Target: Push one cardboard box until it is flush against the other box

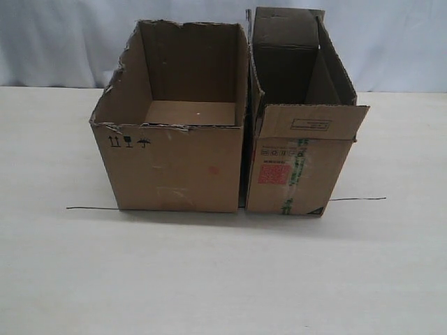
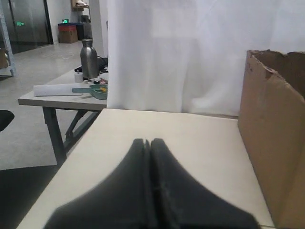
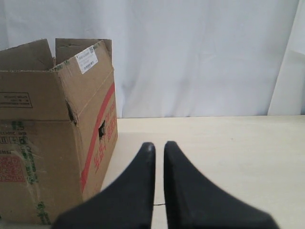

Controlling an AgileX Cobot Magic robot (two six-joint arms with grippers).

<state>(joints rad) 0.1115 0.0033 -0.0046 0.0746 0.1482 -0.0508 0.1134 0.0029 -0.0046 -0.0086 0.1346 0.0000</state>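
Observation:
The wide, squat cardboard box (image 1: pixel 171 164) with torn top edges stands open on the table, left of centre. Right beside it stands the narrower, taller other box (image 1: pixel 297 174) with its red label and green-striped tape. Only a thin dark slit shows between their near corners. No gripper appears in the exterior view. My left gripper (image 2: pixel 147 141) is shut, empty, low over the table with the wide box's side (image 2: pixel 274 143) off to one side, apart from it. My right gripper (image 3: pixel 159 144) is shut to a narrow slit, empty, beside the taller box (image 3: pixel 47 143) without touching.
A thin dark line (image 1: pixel 91 208) runs along the table under both boxes and out past the taller one (image 1: pixel 356 199). A white curtain (image 1: pixel 391 42) hangs behind. Past the table's edge, the left wrist view shows another table with a metal bottle (image 2: pixel 88 58).

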